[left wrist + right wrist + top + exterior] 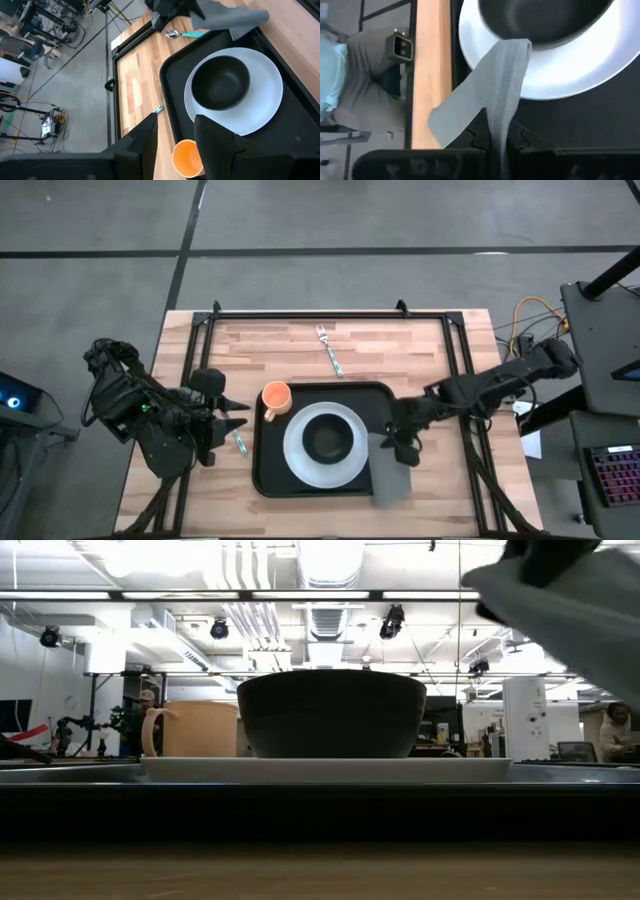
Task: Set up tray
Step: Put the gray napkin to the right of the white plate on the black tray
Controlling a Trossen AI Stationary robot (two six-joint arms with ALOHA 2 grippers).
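**Napkin placement: risks and inventory**

My right claw (403,442) hangs over the 3 o'clock edge of the tray (268,475), pressed together on the grey napkin (388,472), which dangles from it. My left claw (232,420) waits at the tray's 9 o'clock side, fingers spread, holding nothing.

The tray sits at the desk's (400,340) near-centre. On it: white plate (298,465) in the middle, black bowl (326,439) on the plate, orange cup (276,398) at the 10 o'clock corner.

Risks, as I judge them:
- The napkin's free end hangs above the tray's rim and the desk. If I release here, it will probably land half off the tray.
- In the right wrist view the cloth's tip touches or overlaps the plate (560,75). Dragging it could nudge plate and bowl.
- The cloth is limp and may unfold on release.

Count: one tray, one plate, one bowl, one cup, one napkin. Utensils: one fork (329,349) at 12 o'clock beyond the tray, one teal-handled piece (239,442) by my left claw, one teal-handled spoon by my right claw.
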